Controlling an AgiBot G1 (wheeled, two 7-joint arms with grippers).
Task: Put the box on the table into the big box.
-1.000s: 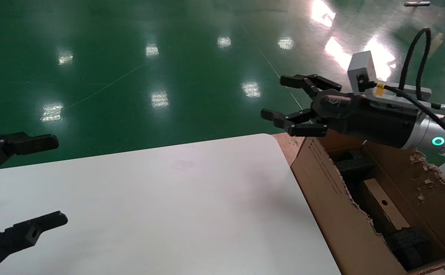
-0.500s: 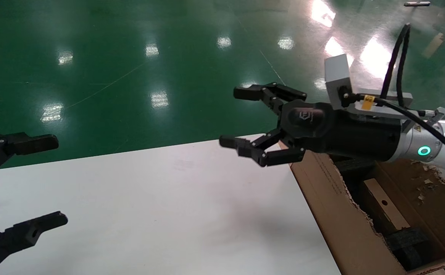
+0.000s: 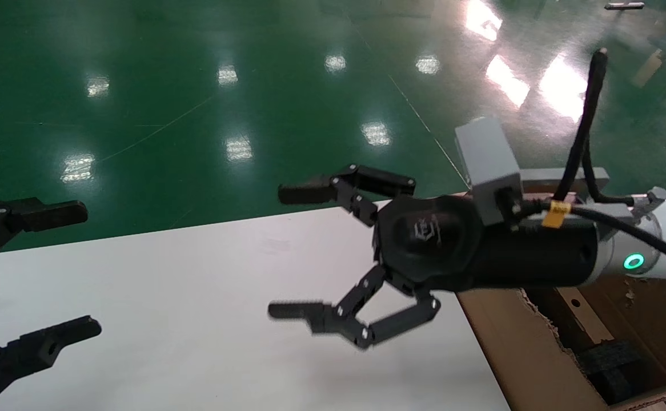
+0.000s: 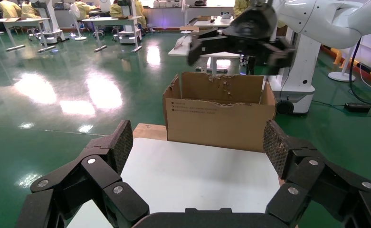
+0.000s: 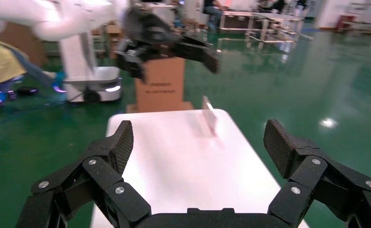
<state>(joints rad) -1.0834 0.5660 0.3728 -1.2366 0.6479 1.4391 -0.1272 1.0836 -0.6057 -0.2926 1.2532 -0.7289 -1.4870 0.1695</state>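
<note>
Since the earlier frames the right pincer (image 3: 287, 251) has swung from above the big box (image 3: 530, 357) out over the white bench (image 3: 167, 285), nearer the robot. Its jaws are spread wide and hold nothing. At the bench's left edge the left pincer (image 3: 61, 271) hovers where it was, likewise wide open and empty. Beside the bench's right edge stands the big box, its flaps torn and ragged, with black foam (image 3: 613, 362) inside. Resting in it is the small box (image 3: 587, 311), a round hole in its upper face, partly hidden behind the right arm.
</note>
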